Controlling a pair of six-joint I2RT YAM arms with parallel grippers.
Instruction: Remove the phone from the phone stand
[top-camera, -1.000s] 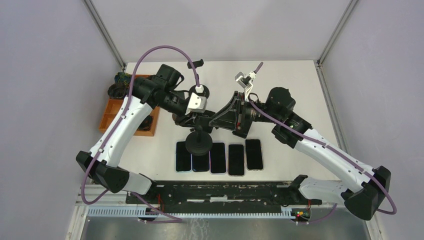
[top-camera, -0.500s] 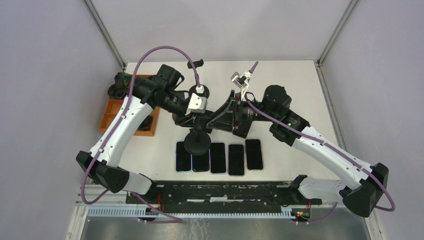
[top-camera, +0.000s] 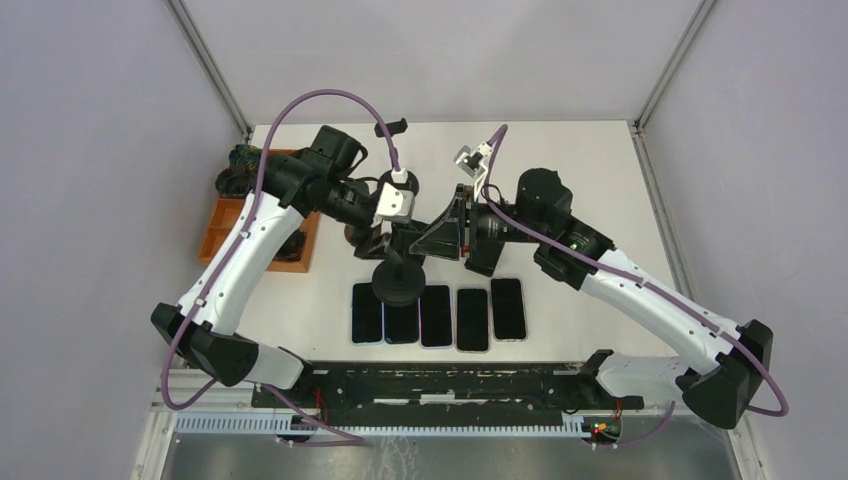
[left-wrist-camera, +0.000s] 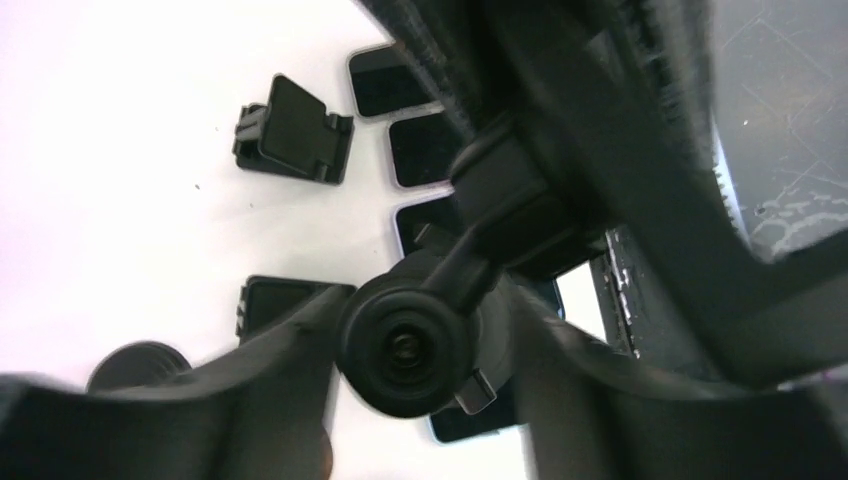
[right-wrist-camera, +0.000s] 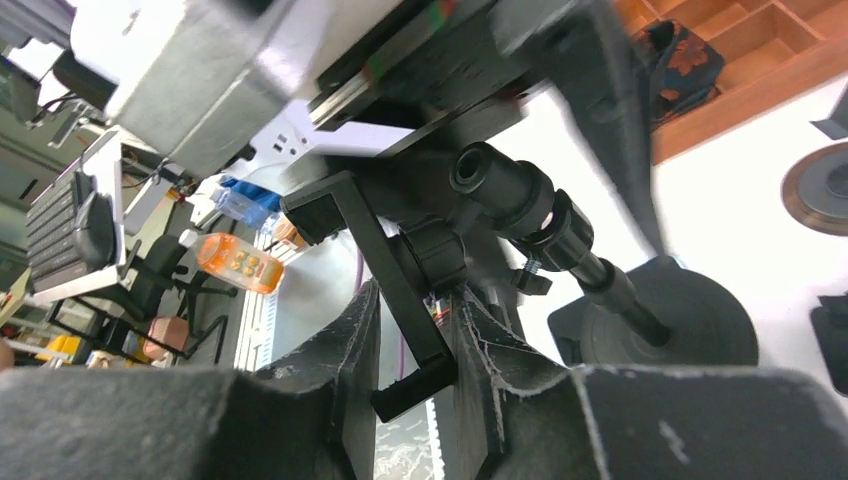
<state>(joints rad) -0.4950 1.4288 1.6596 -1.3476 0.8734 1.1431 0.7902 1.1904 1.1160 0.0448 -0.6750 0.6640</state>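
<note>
The black phone stand has a round base (top-camera: 398, 285) held in the air over a row of dark phones (top-camera: 436, 315). My left gripper (top-camera: 388, 240) is opening around the stand's ball joint; in the left wrist view its fingers (left-wrist-camera: 290, 350) stand apart on both sides of the knob (left-wrist-camera: 405, 345). My right gripper (top-camera: 428, 238) comes from the right. In the right wrist view its jaws (right-wrist-camera: 415, 330) stand narrowly apart around the stand's cradle plate and lip (right-wrist-camera: 410, 385); the plate is gripped between both fingers. No phone shows in the cradle.
An orange compartment tray (top-camera: 250, 225) sits at the left edge. Small black folding stands lie on the table (left-wrist-camera: 293, 130) (left-wrist-camera: 275, 300), one at the back (top-camera: 398, 126). A black rail (top-camera: 450, 385) runs along the near edge.
My right gripper has barely moved, but its fingers have closed on the cradle. The left arm and the stand have barely moved.
</note>
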